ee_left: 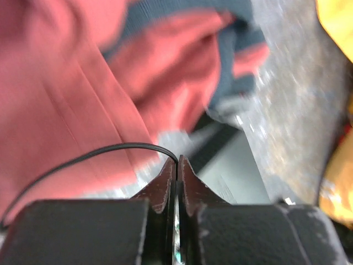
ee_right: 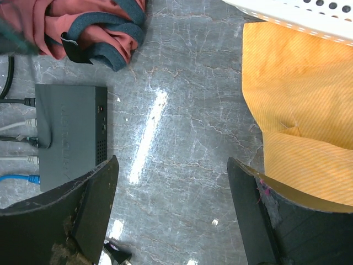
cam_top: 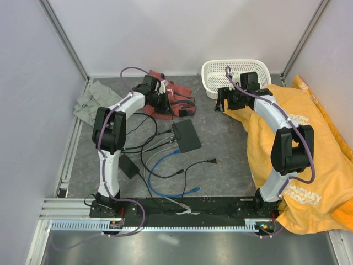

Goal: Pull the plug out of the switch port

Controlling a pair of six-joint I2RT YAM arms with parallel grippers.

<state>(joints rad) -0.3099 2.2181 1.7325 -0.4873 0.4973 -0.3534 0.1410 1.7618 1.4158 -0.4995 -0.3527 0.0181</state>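
Note:
The switch (cam_top: 186, 136) is a flat black box lying mid-table. In the right wrist view (ee_right: 71, 132) several cables are plugged into its left side, among them a black one (ee_right: 22, 101) and a blue one (ee_right: 22, 178). My left gripper (cam_top: 163, 101) hovers over the red cloth behind the switch. In its wrist view the jaws (ee_left: 177, 161) are shut on a thin black cable (ee_left: 110, 150) that runs off to the left. My right gripper (cam_top: 223, 102) is open and empty (ee_right: 172, 165) above bare table to the right of the switch.
A red and dark blue cloth (cam_top: 171, 99) lies behind the switch, and a grey cloth (cam_top: 91, 102) at far left. A white basket (cam_top: 236, 77) stands at back right. A yellow bag (cam_top: 309, 160) covers the right side. Loose cables (cam_top: 165, 171) and a black adapter brick (cam_top: 128, 165) lie in front.

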